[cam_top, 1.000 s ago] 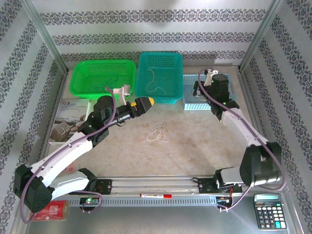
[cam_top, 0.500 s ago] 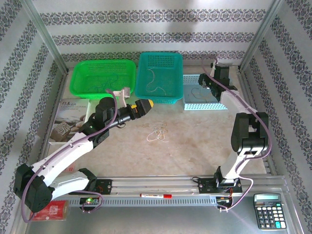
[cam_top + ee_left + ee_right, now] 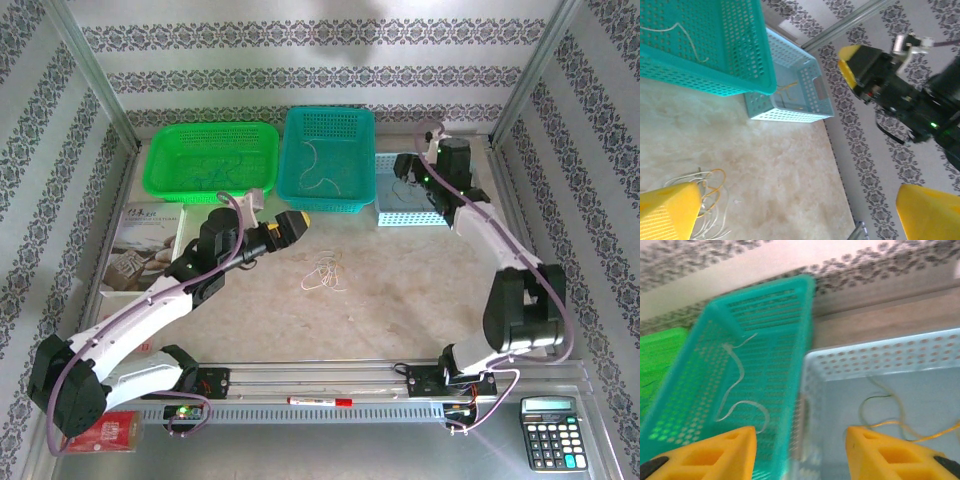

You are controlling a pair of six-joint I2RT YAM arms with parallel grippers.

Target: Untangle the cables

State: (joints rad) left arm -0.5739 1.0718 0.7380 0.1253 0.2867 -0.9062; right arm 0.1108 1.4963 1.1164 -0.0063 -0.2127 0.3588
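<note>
Since a second ago the right arm has unfolded, and the right end effector [image 3: 799, 437] has gone from closed to partly parted. It is empty and sits above the seam between two baskets. The left arm has dipped slightly.

At upper left of the overhead view, the green perforated plastic basket [image 3: 212, 158] holds a dark thin wire [image 3: 218, 176], apparently sorted out of the way. Just right of it, the left end effector [image 3: 298, 220] hangs with its yellow fingers spread wide and empty. It is aimed rightward, past the tangled bundle of whitish thread-like cables [image 3: 325, 272], probably ready to pick out the next strand. That bundle lies mid-frame on the counter [image 3: 420, 290], a loose coil slightly longer from lower left to upper right.

The teal perforated plastic basket [image 3: 325, 150] holds a cream wire [image 3: 735, 385] snaking along the basket's length. In the pale blue perforated tray [image 3: 410, 212] a yellowish wire [image 3: 890, 422] loops crosswise, apparently just let go.
</note>
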